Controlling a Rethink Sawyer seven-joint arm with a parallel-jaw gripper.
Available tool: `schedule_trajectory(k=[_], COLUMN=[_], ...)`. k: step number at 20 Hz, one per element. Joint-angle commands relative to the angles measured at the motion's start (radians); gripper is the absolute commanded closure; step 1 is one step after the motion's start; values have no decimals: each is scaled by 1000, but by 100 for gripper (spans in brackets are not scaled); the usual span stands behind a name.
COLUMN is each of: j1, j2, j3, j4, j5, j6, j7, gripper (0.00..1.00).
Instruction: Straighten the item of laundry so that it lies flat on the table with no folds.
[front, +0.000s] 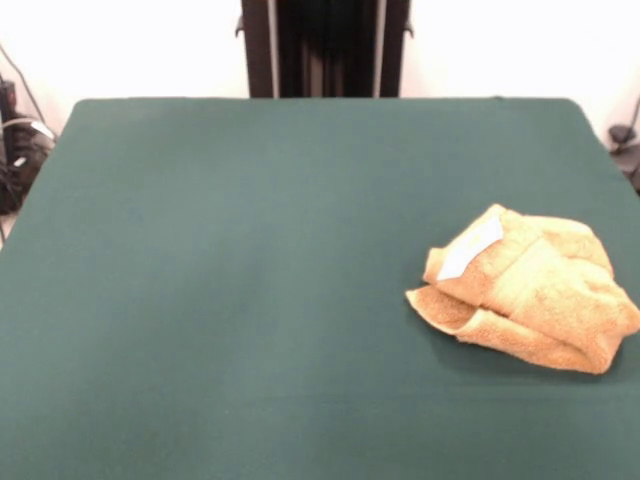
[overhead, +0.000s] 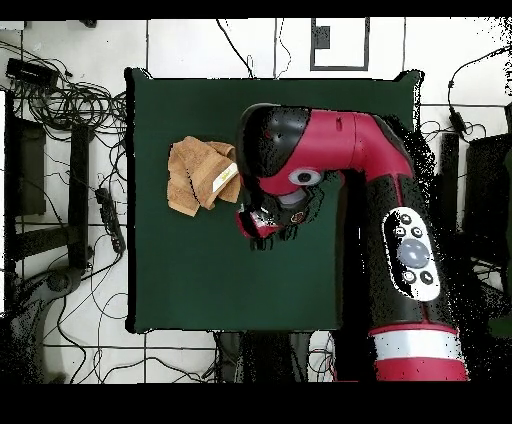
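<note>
The golden-orange towel (front: 525, 290) lies crumpled and folded over itself near the right edge of the dark green table (front: 250, 260). Its white label (front: 470, 248) faces up on the left part of the bundle. In the overhead view the towel (overhead: 200, 172) lies at the table's (overhead: 200, 280) left side, with the label (overhead: 225, 181) on its right part. The red and black arm (overhead: 330, 150) reaches over the table there. Its gripper end (overhead: 262, 224) sits just right of and below the towel, apart from it and largely hidden by the arm. The front view shows no gripper.
The robot's black pedestal (front: 325, 48) stands at the table's far side. Cables and dark equipment (overhead: 60, 130) lie on the floor left of the table in the overhead view. Cables (front: 20, 150) also show at the front view's left edge.
</note>
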Motion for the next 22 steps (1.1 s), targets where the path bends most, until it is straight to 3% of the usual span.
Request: schedule_trajectory(k=[1,7,22], j1=[2,-35,-31], j2=[20,2,3], j3=[59,97,87], j4=[192,256,272], j5=[69,123,128], j6=[-239,-397,-442], j7=[97,13,32], gripper=[0,0,0])
